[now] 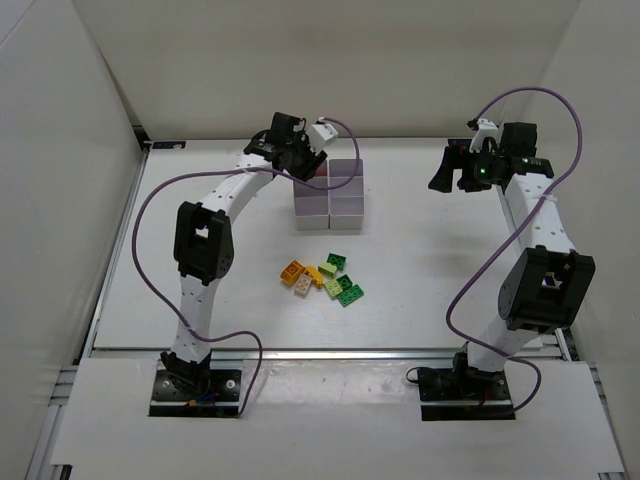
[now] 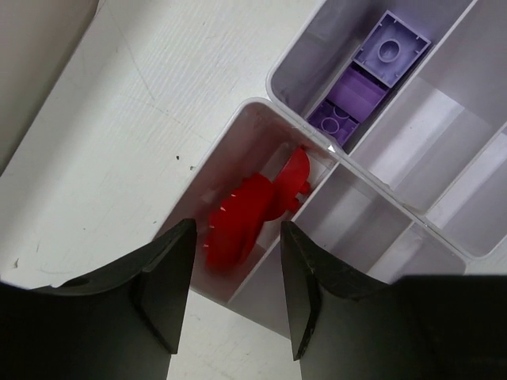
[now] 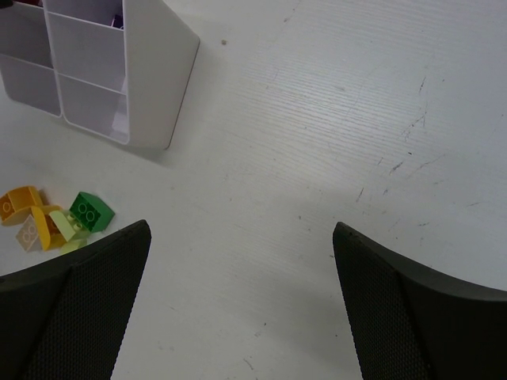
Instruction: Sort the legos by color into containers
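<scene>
The containers [image 1: 326, 222] stand mid-table toward the back as a white block of bins. My left gripper [image 1: 305, 160] hovers over their back-left corner. In the left wrist view the left gripper [image 2: 237, 237] is open, nothing between its fingers. Below it a blurred red lego [image 2: 242, 222] lies inside one bin of the containers [image 2: 265, 293]. Purple legos [image 2: 372, 75] fill the neighbouring bin. A loose pile of orange, yellow, lime and green legos [image 1: 322, 278] sits in front of the block. My right gripper [image 1: 445, 170] hangs open at the right, empty [image 3: 242, 233].
The right wrist view shows the containers [image 3: 150, 87] at upper left and the lego pile [image 3: 55, 218] at the left edge, with a green brick [image 3: 91, 211] nearest. White walls close in the table on the left, back and right.
</scene>
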Available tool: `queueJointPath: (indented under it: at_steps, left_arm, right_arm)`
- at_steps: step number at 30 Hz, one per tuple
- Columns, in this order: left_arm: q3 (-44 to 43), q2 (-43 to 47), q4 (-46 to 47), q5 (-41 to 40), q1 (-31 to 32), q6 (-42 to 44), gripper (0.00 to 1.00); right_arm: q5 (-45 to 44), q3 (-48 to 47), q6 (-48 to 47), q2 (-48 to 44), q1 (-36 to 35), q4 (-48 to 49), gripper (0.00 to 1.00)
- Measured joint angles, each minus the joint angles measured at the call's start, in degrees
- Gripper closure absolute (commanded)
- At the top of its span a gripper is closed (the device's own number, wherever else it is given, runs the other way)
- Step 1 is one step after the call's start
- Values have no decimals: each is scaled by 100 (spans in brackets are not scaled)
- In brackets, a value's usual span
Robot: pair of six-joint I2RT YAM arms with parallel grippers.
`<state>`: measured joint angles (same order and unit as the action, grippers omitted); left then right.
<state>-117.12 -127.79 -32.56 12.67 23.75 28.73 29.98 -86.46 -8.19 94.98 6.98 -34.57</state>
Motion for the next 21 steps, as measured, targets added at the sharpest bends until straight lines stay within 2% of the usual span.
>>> queueJointPath:
  at_steps: [9,16,21]
  left_arm:
    - [-190,-44,7,-2,0,52,37]
    - [-219,-11,2,98,2,-81,38]
    - [439,697,4,168,4,-544,38]
  right_arm:
    - [0,0,-22,0,0,0,1]
    - [2,0,-44,0,0,0,1]
    - [0,0,-151,0,-48,-2,1]
